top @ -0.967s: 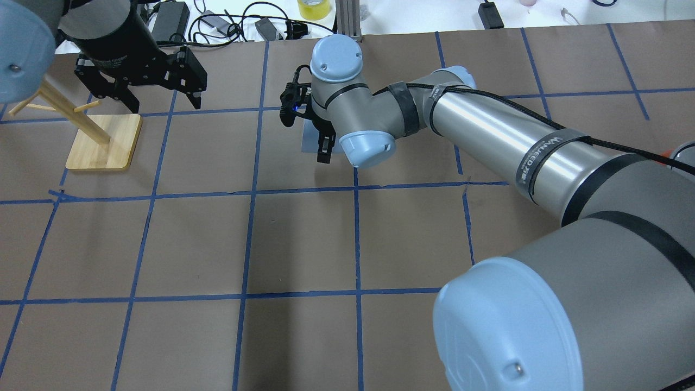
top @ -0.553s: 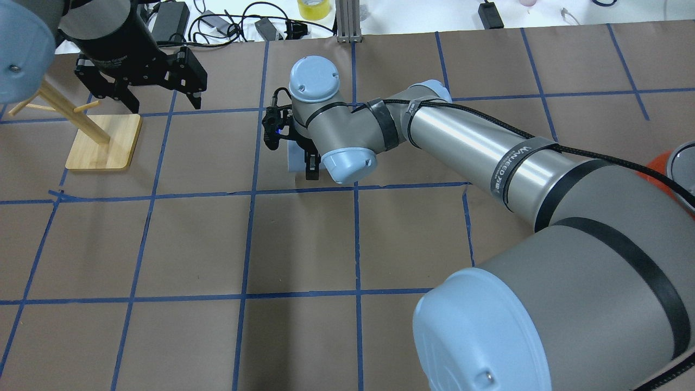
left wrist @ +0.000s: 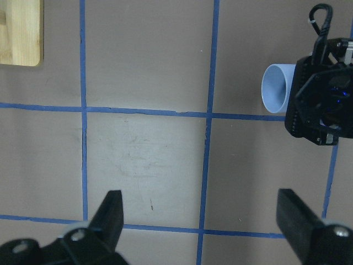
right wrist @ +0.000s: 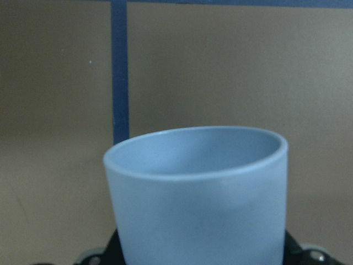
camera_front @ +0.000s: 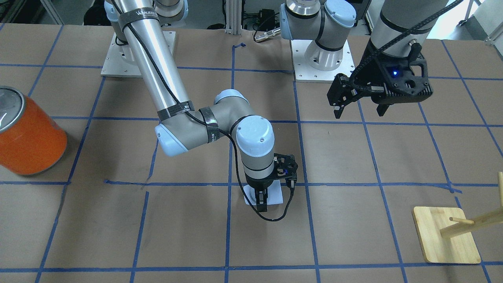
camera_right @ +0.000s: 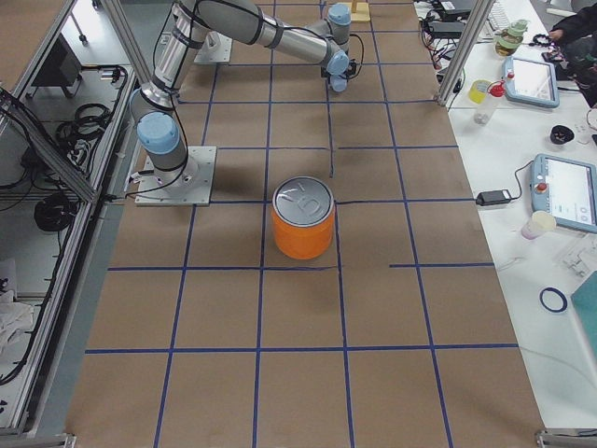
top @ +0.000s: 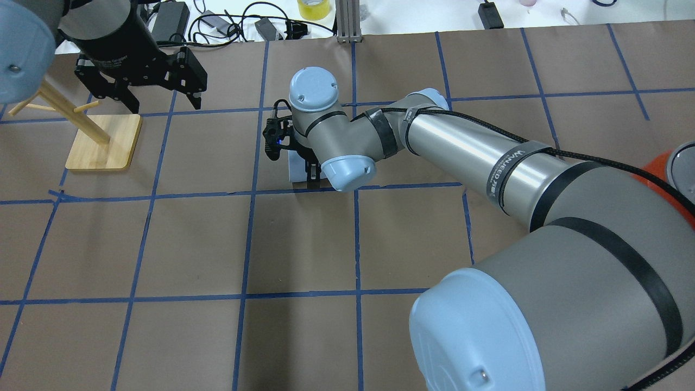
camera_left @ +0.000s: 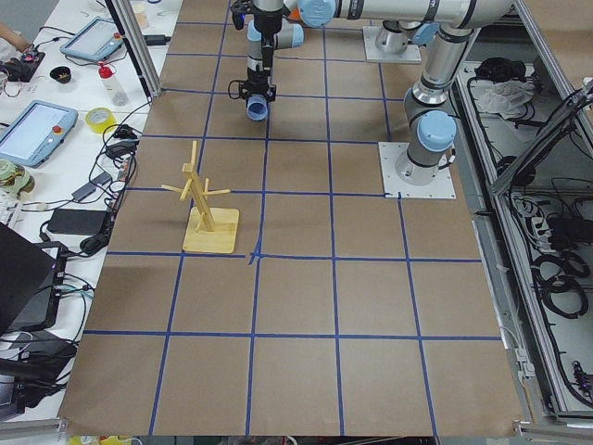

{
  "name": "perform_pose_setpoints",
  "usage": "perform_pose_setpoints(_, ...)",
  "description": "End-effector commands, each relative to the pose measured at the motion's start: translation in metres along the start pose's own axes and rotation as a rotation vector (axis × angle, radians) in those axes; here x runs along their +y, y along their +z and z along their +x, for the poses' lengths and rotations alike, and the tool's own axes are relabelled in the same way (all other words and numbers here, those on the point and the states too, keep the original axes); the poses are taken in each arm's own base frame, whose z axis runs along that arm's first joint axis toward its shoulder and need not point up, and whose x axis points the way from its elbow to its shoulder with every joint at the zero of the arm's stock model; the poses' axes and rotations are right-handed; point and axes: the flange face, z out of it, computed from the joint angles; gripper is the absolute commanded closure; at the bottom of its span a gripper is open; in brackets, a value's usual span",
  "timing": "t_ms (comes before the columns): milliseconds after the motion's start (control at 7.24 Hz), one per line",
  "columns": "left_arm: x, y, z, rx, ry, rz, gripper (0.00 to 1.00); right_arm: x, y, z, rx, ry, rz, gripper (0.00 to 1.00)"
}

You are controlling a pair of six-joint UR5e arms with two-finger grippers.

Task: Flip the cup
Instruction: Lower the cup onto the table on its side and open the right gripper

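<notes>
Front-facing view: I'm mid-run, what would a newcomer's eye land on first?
First, the right gripper near the middle of the table, shut on the pale blue cup, which is turned on its side. Next, the big orange can at the robot's right end. Then the left gripper, open and empty, hanging on the wooden stand's side.

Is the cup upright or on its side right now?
On its side: the cup shows its open rim sideways, held by the right gripper.
</notes>
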Motion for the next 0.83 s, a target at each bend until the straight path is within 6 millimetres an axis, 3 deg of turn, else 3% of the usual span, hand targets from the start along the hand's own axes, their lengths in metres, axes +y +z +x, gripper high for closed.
perform_pose_setpoints(0,-0.001,-0.001,-0.001,0.001,-0.001,0.001,0.00,0.001,0.000,-0.001,0.000,0.002,0.001,0.02)
perform_pose_setpoints(276,0.000,-0.001,0.000,0.003,0.000,0.001,0.00,-0.001,-0.007,-0.001,0.000,0.002,0.017,0.00)
perform_pose_setpoints(415,0.000,-0.001,0.000,0.003,0.000,0.001,0.00,-0.003,-0.023,-0.002,0.011,0.016,0.021,0.00)
perform_pose_setpoints(691,-0.001,0.000,0.000,0.022,-0.002,-0.001,0.00,0.001,-0.089,-0.010,0.025,0.067,0.004,0.00)
